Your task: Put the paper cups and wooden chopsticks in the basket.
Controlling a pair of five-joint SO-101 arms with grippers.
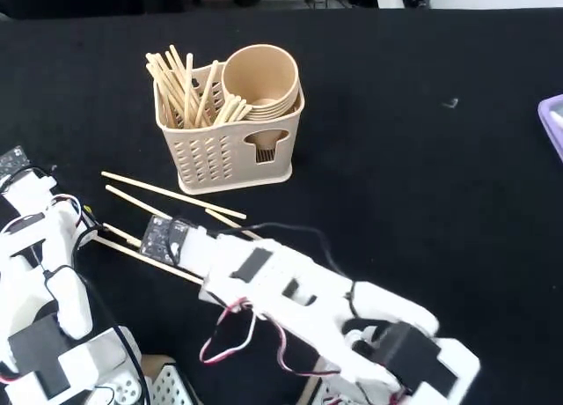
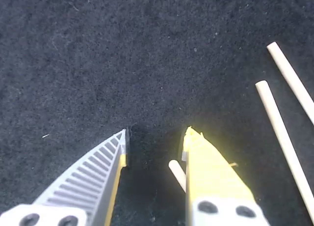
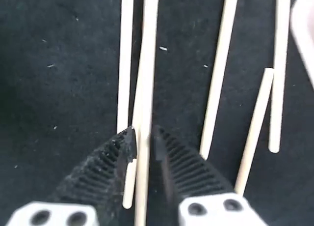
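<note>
The left arm (image 1: pixel 40 246) sits at the front left corner of the black tabletop (image 1: pixel 422 202). The left gripper (image 2: pixel 156 137) hangs low over bare cloth with its jaws moderately apart and nothing between them. The tip of a stick lies just beside its yellow finger (image 2: pixel 211 177), and two more sticks lie off to one side.

The loose chopsticks (image 1: pixel 171 194) lie flat on the tabletop in front of the basket, spread in a rough fan near the left edge and close together. The right arm (image 1: pixel 290 290) stretches from the front edge toward them. The right gripper (image 3: pixel 144 137) is down among them, its black jaws drawn narrow around one chopstick (image 3: pixel 147 64), which runs straight through the gap. Another stick lies touching alongside it, and others rest a little apart.

Behind the loose chopsticks, toward the back left, stands the basket (image 1: pixel 224 154), upright. Its left compartment holds a bundle of chopsticks (image 1: pixel 180 88) standing on end and leaning outward. Its right compartment holds the paper cups (image 1: pixel 261 75), nested in a stack and tilted.

A purple object (image 1: pixel 552 123) lies at the right edge.
</note>
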